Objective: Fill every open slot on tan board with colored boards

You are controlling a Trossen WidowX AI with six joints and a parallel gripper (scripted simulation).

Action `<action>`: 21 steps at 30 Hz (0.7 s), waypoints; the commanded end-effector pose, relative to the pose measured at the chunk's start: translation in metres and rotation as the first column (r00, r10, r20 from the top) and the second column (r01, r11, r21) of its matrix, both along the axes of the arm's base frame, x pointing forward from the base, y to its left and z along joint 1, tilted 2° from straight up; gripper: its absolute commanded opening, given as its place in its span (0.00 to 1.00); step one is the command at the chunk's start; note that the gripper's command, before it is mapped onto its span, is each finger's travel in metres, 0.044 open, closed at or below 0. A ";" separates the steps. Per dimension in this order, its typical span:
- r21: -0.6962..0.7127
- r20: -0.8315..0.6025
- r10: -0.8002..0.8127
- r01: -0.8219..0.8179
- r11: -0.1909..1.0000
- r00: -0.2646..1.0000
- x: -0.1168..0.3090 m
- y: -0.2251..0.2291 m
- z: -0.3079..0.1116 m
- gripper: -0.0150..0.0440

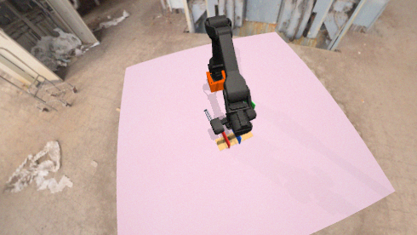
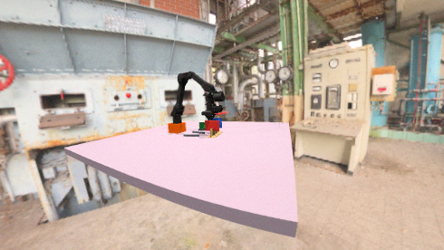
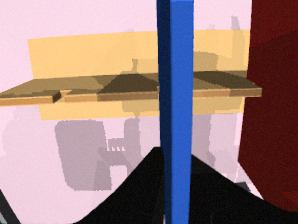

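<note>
Claw (image 1: 237, 133) (image 2: 217, 119) (image 3: 166, 155) closed on the blue board (image 1: 238, 139) (image 2: 220, 122) (image 3: 181, 100), held upright across the tan board (image 1: 220, 143) (image 2: 212, 132) (image 3: 80, 95), well inside the table's edges. Risk: sideways misalignment could jam the notch beside its slot; pressing then might tilt either board.

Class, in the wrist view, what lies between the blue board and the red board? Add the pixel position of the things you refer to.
A stretch of the tan board (image 1: 219, 141) (image 2: 211, 132) (image 3: 220, 93), its flat base (image 1: 221, 147) (image 2: 218, 134) (image 3: 220, 41) and the pink table (image 1: 170, 170) (image 2: 204, 168) (image 3: 220, 12), as the wrist view shows.

Blue board (image 3: 181, 110) across tan board (image 3: 125, 86).
</note>
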State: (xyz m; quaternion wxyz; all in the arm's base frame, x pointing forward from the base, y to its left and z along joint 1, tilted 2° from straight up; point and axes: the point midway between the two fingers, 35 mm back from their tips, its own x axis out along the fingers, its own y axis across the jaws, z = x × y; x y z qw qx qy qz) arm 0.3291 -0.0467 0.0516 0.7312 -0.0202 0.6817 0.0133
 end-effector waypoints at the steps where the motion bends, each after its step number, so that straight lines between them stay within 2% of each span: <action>1: 0.003 -0.008 -0.012 0.012 1.000 1.000 -0.003 0.000 -0.002 0.25; 21: 0.002 -0.008 0.005 -0.005 1.000 1.000 -0.003 -0.001 -0.002 0.25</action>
